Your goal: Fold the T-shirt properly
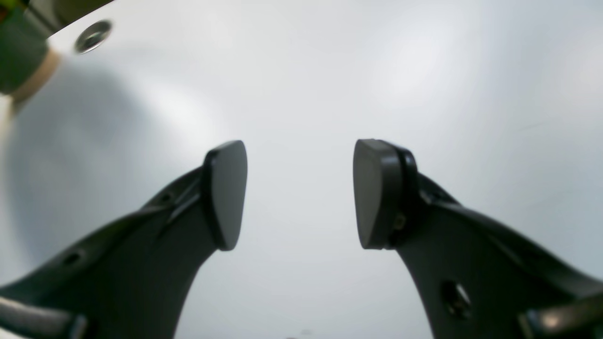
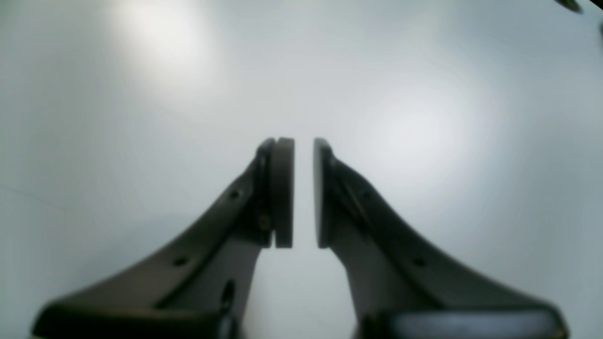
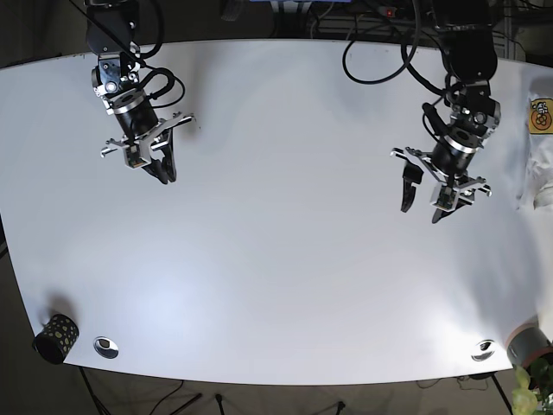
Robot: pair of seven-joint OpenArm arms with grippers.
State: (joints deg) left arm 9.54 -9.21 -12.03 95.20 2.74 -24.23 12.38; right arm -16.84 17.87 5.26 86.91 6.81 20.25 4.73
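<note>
Fingers of the left end effector (image 3: 421, 205) were spread wide at 3 o'clock over the white surface (image 3: 276, 259); the right end effector (image 3: 164, 170), at 10 o'clock, was narrowly parted, gripping nothing. White cloth (image 3: 542, 177), possibly the T-shirt, lay at the 3 o'clock edge.

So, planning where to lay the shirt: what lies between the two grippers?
Only bare white table between the left gripper and right gripper, seen in the base view.

we see two black arms, each ending in a silver-banded wrist with a pale crossbar and looped black cables above. the left gripper (image 1: 300, 194) and right gripper (image 2: 304, 193) have dark curved fingers (image 1: 141, 245) with small screw holes, tipped by flat matte pads (image 2: 282, 193).
</note>
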